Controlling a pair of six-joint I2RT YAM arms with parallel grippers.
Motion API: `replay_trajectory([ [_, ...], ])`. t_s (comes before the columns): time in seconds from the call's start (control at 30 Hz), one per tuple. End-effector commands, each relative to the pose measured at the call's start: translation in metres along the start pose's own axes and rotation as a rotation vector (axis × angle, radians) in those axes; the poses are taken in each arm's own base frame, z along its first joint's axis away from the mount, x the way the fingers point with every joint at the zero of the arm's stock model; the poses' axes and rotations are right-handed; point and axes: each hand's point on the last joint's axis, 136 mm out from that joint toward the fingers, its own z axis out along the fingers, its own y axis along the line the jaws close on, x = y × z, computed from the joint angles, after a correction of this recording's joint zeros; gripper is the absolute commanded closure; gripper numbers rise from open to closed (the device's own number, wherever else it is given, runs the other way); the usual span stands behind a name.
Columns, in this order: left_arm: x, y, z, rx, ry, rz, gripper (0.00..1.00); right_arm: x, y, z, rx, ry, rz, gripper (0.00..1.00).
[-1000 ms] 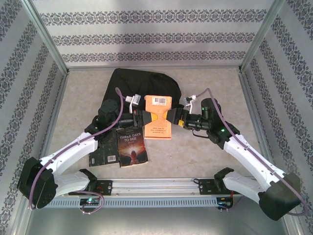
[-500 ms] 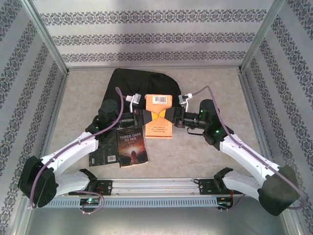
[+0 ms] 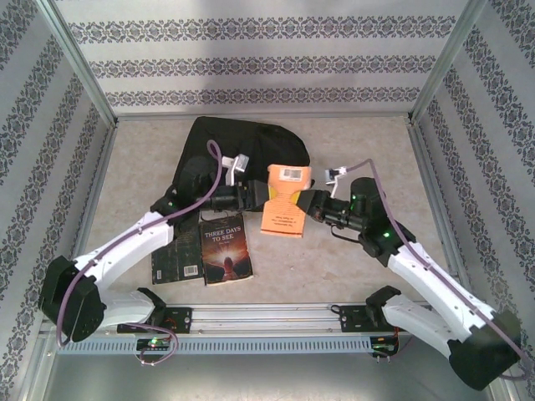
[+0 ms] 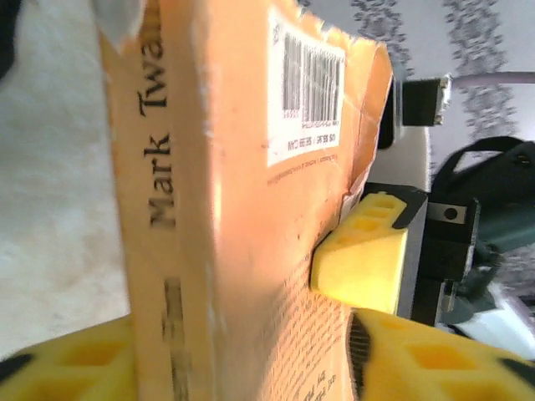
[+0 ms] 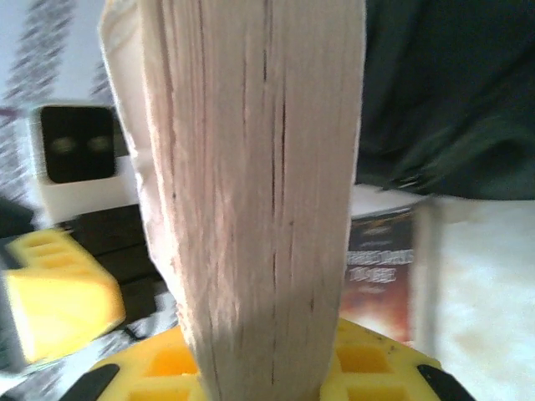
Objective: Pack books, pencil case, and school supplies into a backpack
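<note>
Top external view: the black book and the "Three Days to See" book lie flat on the surface, at 7 to 8 o'clock from the left claw. That claw's jaws stand spread wider than the spine of the orange book, loosely flanking it at the claw's 3 o'clock. The backpack lies at the orange book's 11 o'clock. The right claw, at that book's 3 o'clock, is clamped on its page edge, holding it skewed.
</note>
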Motion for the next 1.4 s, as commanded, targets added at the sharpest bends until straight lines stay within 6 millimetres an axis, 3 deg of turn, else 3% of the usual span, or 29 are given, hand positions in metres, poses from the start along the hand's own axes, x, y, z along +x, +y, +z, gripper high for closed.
replay_trajectory([
  [0.0, -0.018, 0.029, -0.006, -0.245, 0.029, 0.110, 0.28, -0.023, -0.058, -0.036, 0.370, -0.159, -0.035, 1.00],
  [0.13, -0.055, 0.059, 0.007, -0.438, 0.045, 0.129, 0.26, -0.032, -0.089, -0.064, 0.538, -0.227, -0.040, 1.00],
  [0.33, -0.102, 0.086, 0.043, -0.584, 0.111, 0.209, 0.26, -0.045, -0.103, -0.089, 0.639, -0.296, -0.088, 1.00],
  [0.43, -0.112, 0.098, 0.070, -0.586, 0.171, 0.208, 0.27, -0.049, -0.110, -0.095, 0.665, -0.310, -0.092, 1.00],
  [0.6, -0.109, 0.096, 0.105, -0.545, 0.259, 0.289, 0.26, -0.052, -0.120, -0.093, 0.668, -0.299, -0.062, 1.00],
  [0.73, -0.091, 0.101, 0.122, -0.567, 0.353, 0.373, 0.24, -0.055, -0.126, -0.090, 0.645, -0.292, -0.023, 1.00],
  [0.9, -0.071, 0.120, 0.132, -0.663, 0.439, 0.458, 0.24, -0.058, -0.133, -0.086, 0.620, -0.285, 0.021, 1.00],
  [1.07, -0.069, 0.134, 0.135, -0.739, 0.446, 0.485, 0.27, -0.058, -0.139, -0.083, 0.597, -0.279, 0.063, 1.00],
  [1.2, -0.070, 0.144, 0.137, -0.782, 0.448, 0.505, 0.38, -0.057, -0.143, -0.082, 0.585, -0.280, 0.082, 1.00],
  [1.37, -0.076, 0.146, 0.132, -0.827, 0.429, 0.524, 0.70, -0.057, -0.142, -0.082, 0.577, -0.284, 0.088, 1.00],
])
